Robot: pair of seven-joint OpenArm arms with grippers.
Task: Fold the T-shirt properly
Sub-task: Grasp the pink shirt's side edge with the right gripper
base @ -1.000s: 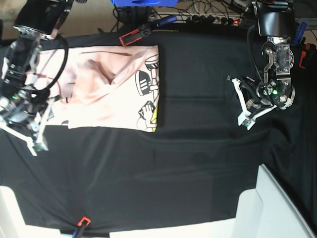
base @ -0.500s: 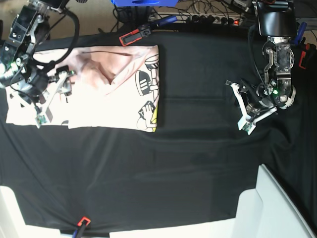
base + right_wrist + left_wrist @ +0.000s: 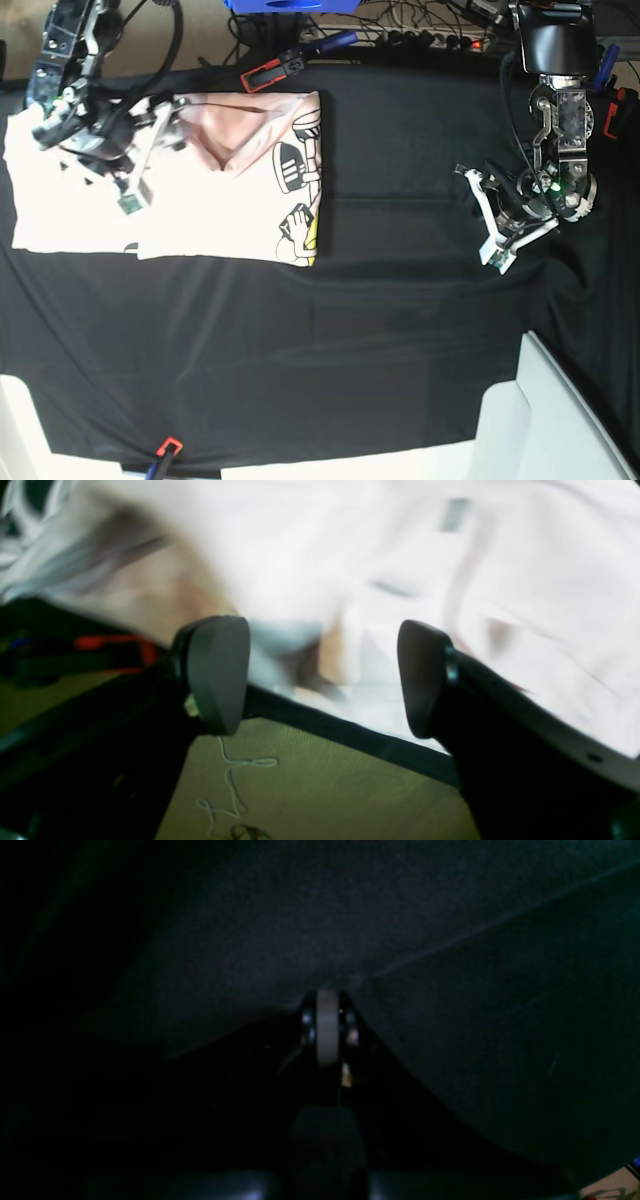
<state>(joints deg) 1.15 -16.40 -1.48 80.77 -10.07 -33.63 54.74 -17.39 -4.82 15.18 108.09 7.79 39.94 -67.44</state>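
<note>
A black cloth point(image 3: 330, 340) covers the table. On its far left part lies the pink T-shirt point(image 3: 220, 200) — flat, cartoon print along its right edge. The right gripper point(image 3: 150, 150) hangs over it, jaws wide apart, holding nothing. The left gripper point(image 3: 480, 215) hangs over bare cloth well apart — jaws closed, empty.

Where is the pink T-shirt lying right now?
In the base view the T-shirt lies on the black cloth at upper left, under the open right gripper, far from the left gripper.
</note>
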